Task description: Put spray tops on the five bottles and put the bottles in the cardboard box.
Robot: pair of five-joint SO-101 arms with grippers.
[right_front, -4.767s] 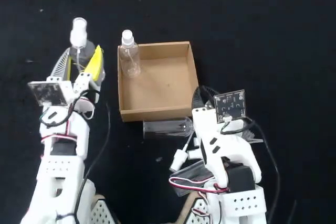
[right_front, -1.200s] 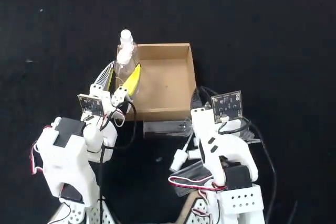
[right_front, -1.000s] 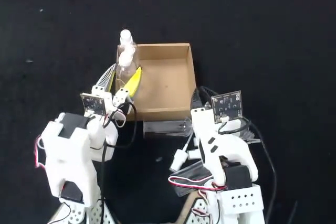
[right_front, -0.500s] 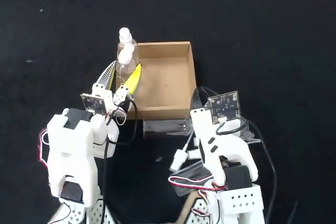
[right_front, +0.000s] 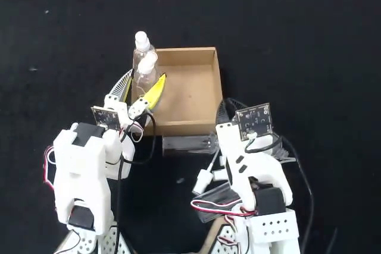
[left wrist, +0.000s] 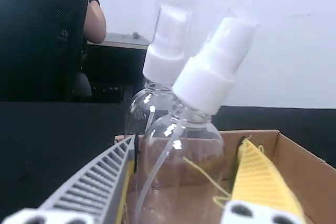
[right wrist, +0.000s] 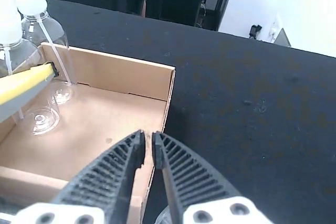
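In a corner of the brown cardboard box [right_front: 199, 90], the high view showed the left pincer [right_front: 144, 78] straddling a clear plastic bottle with a white spray top [right_front: 146, 68]. Its wrist view showed it released, the bottle tilted beside a second capped bottle [left wrist: 157, 98]. The right wrist view showed the right pincer [right wrist: 148, 139] clenched, empty. A finger catching on withdrawal might topple both.

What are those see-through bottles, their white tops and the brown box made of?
Bottles: clear, glossy, probably plastic; you see the tube inside and bright glints, though glass cannot be ruled out. Tops: white opaque plastic, smooth, slightly shiny. Box: cardboard, matte brown, with thin folded walls and raw edges.
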